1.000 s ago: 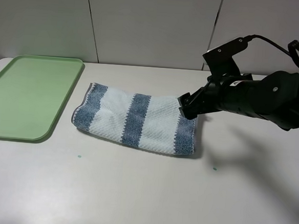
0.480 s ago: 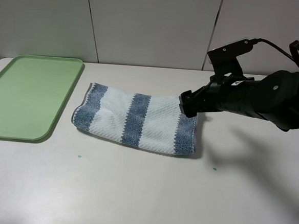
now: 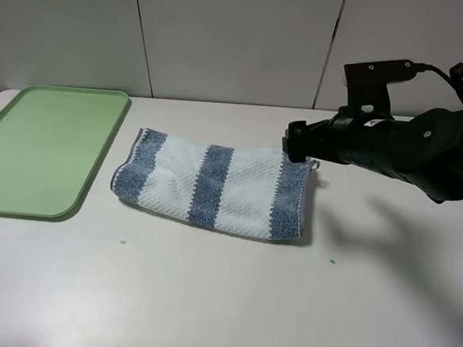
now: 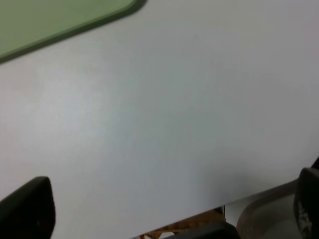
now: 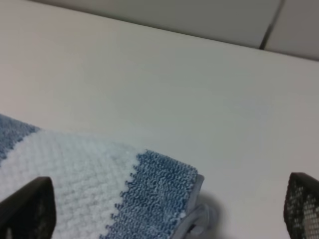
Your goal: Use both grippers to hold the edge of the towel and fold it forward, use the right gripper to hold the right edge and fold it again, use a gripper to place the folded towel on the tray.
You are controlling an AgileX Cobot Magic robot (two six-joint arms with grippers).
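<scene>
Reading second fold as the step in hand: seeing the towel (image 3: 211, 186) lying once-folded on the table (image 3: 207, 299), just right of the tray (image 3: 34, 152), not on it. Seeing the right gripper (image 3: 297, 143) hovering over the towel's far right corner, jaws wide apart, clamping nothing. Seeing the left gripper (image 4: 167, 204) spread wide too, over bare table with a tray corner nearby, out of the overhead view. Drop onto the right hem (image 3: 304, 201) near its middle, not the corner, to avoid a skewed fold. Go low enough to pinch both layers, else expect only the top layer to peel. Close fully before lifting, then carry leftward low and flat, lining up hems before release
</scene>
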